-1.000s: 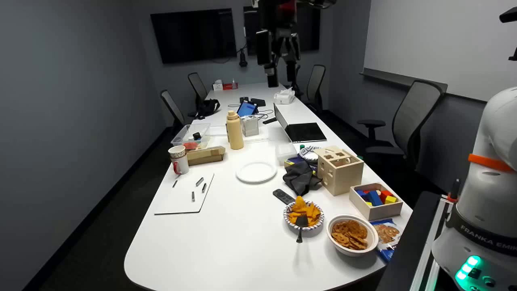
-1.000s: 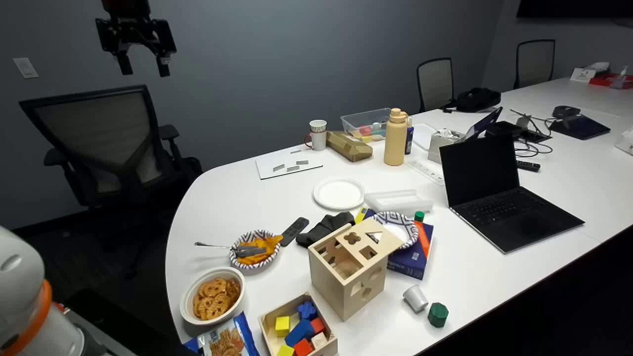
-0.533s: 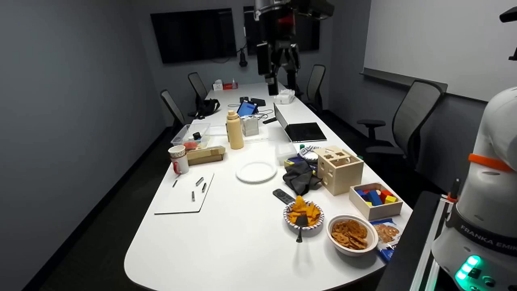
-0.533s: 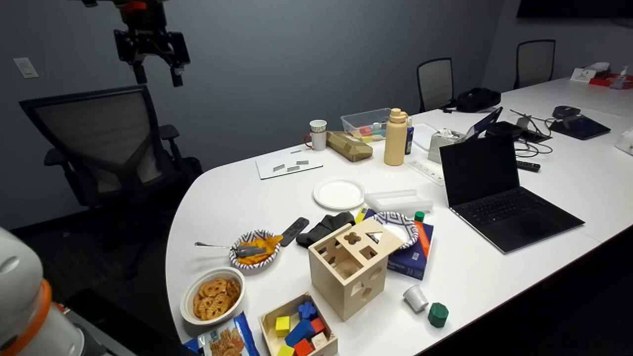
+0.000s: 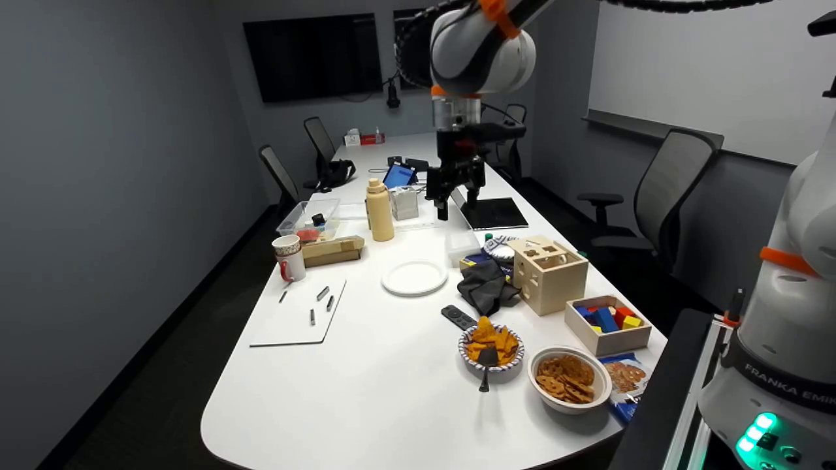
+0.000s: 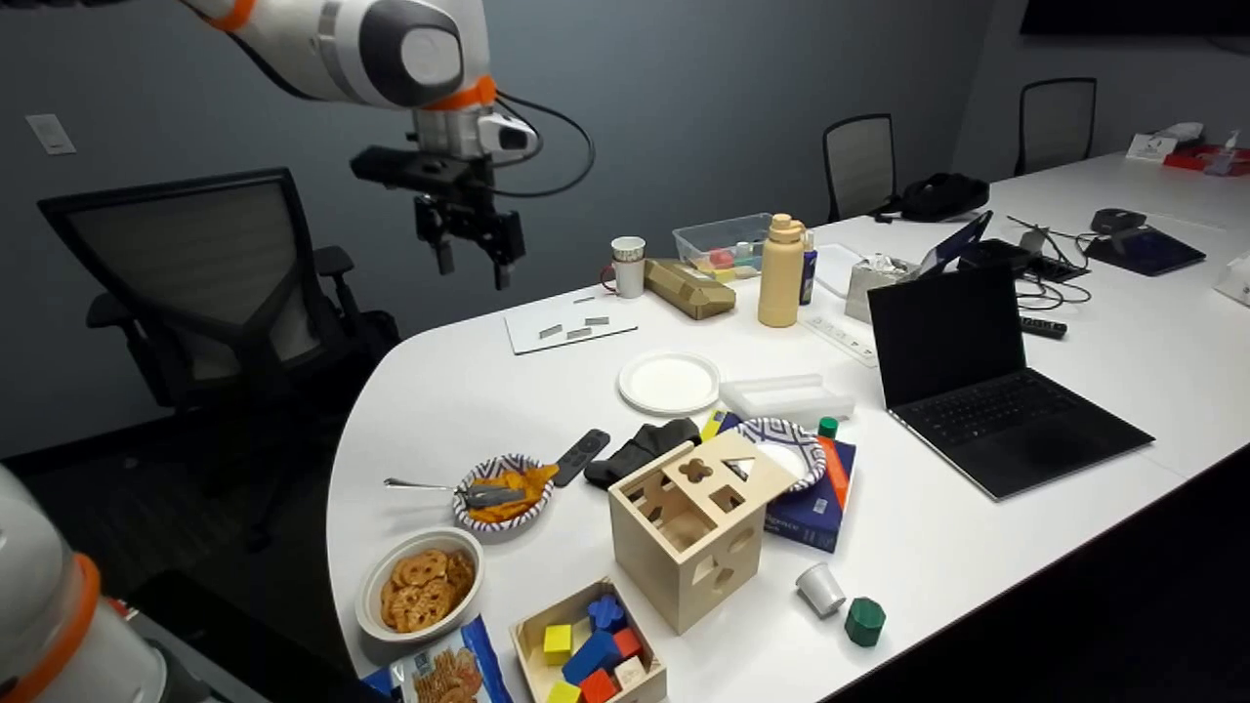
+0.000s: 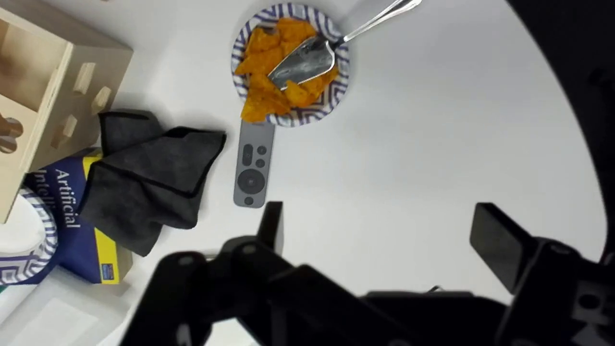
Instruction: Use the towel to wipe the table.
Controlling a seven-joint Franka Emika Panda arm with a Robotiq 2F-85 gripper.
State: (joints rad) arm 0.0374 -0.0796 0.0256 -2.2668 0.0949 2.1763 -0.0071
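The towel [image 7: 149, 178], a crumpled dark grey cloth with black edging, lies on the white table [image 5: 366, 398]. In the wrist view it sits to the left, partly over a blue and yellow book and against a wooden shape box. Both exterior views also show the towel [image 5: 486, 287] [image 6: 635, 457], with the box hiding part of it in an exterior view. My gripper [image 7: 379, 226] hangs in the air above the table, its jaws wide apart and nothing between them. In the wrist view the towel is left of both fingers. The gripper [image 6: 474, 268] points downward.
Close to the towel are the wooden shape box [image 6: 684, 537], a remote [image 7: 252, 166], a chip bowl [image 7: 290, 62] with a metal server, and the book [image 7: 67, 216]. A white plate [image 5: 414, 278], tall tan bottle [image 5: 379, 210], mug [image 5: 289, 258] and laptop [image 6: 1006, 391] also stand around.
The arm has come down: the gripper is lower in both exterior views and further right in an exterior view. More of the arm shows. The towel and table items have not moved.
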